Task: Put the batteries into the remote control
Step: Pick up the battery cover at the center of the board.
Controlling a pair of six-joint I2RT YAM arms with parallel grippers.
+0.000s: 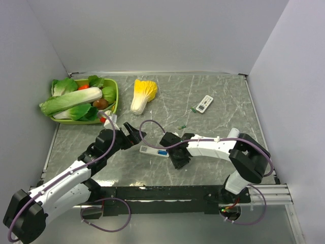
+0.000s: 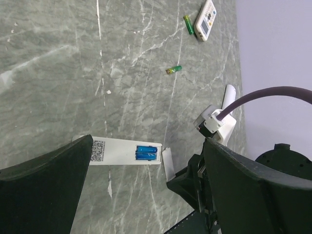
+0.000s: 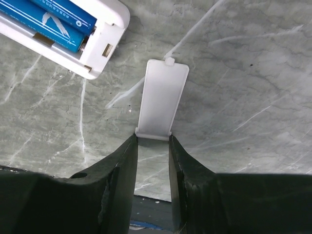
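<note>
Finds the remote control (image 1: 154, 151) lying back-up with two blue batteries (image 3: 58, 24) seated side by side in its open bay; pinches the battery cover (image 3: 161, 97) between the narrow-set fingers of the right gripper (image 3: 153, 144), just off the remote's open end; holds the left gripper (image 1: 134, 133) spread wide, gripping nothing, at the remote's other end; leaves spare green batteries (image 2: 173, 69) and a second remote (image 2: 205, 19) well beyond; judges loading done, only refitting the cover left.

table (image 1: 218, 127): smooth marble-look | remote (image 2: 119, 148), cover (image 3: 163, 97): matt white plastic | batteries (image 2: 146, 152): glossy blue
</note>
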